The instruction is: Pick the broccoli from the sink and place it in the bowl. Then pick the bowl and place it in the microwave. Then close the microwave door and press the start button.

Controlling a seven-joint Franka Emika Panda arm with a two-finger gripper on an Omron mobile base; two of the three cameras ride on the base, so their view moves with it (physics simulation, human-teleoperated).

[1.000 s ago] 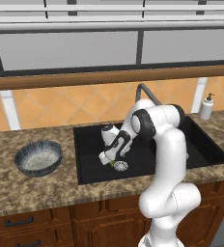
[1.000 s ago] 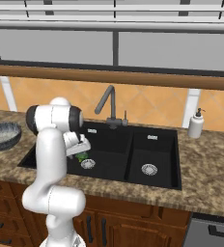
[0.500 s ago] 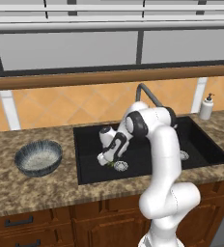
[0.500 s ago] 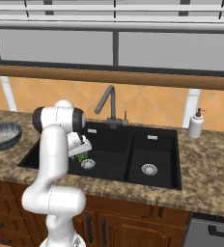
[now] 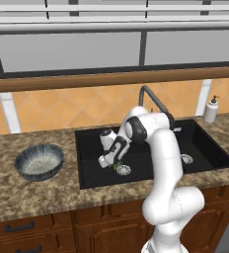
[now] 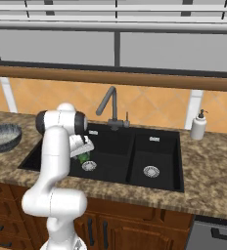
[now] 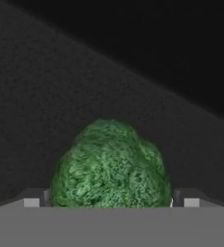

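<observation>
The broccoli [image 7: 111, 169], a small bright green lump, lies on the floor of the left basin of the black sink [image 5: 92, 184], next to a round silver drain [image 5: 123, 170]. My gripper [image 7: 111, 200] is low in that basin and open, with a fingertip [image 7: 34, 198] on either side of the broccoli [image 5: 117, 165], close to it. From the right base view, the gripper [image 6: 82, 157] hangs over the broccoli [image 6: 84, 157]. The bowl [image 5: 39, 161], ribbed dark blue-grey with a pale inside, stands on the counter left of the sink. The microwave and its door are out of view.
A grey gooseneck faucet [image 6: 110, 105] rises behind the sink divider. A white soap dispenser [image 6: 199, 125] stands at the back right of the speckled stone counter [image 5: 32, 190]. The right basin has its own drain [image 6: 151, 171]. Wood cabinets run below.
The arm has swung a little to the left, and the gripper has shifted slightly left inside the basin, close over the broccoli. The bowl has not moved.
</observation>
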